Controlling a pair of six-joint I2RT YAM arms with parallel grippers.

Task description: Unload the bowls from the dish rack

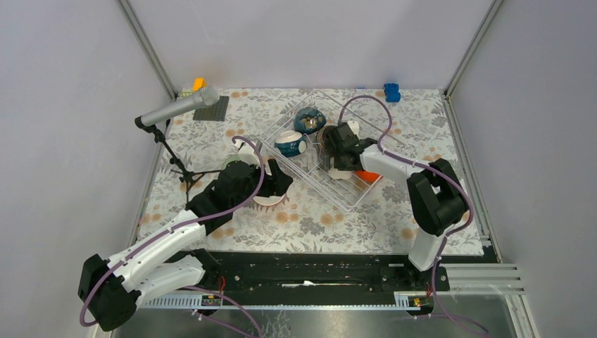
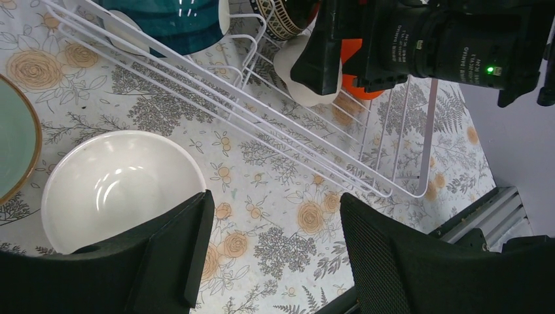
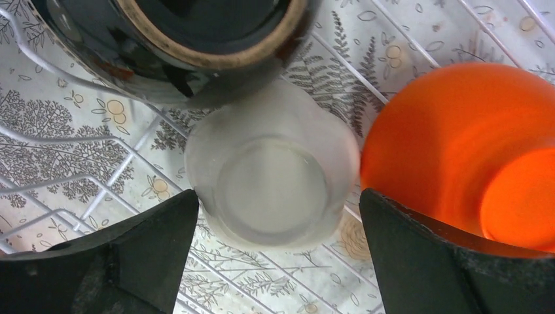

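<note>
The wire dish rack (image 1: 315, 179) stands mid-table. In it are a dark blue patterned bowl (image 1: 309, 120), a blue-and-white bowl (image 1: 290, 144), a dark brown bowl (image 3: 196, 39), an upturned white bowl (image 3: 271, 180) and an orange bowl (image 3: 465, 144). My right gripper (image 3: 278, 248) is open, its jaws on either side of the upturned white bowl, not touching it. My left gripper (image 2: 275, 255) is open and empty over the tablecloth, just right of a white bowl (image 2: 118, 186) that sits on the table beside a pale green bowl (image 2: 13, 144). The rack's near edge (image 2: 294, 144) lies beyond.
A microphone on a stand (image 1: 179, 109) leans over the table's left side. A dark grey flat plate (image 1: 211, 109) with a yellow-orange block (image 1: 198, 83) lies at the back left. A small blue block (image 1: 391, 91) sits at the back right.
</note>
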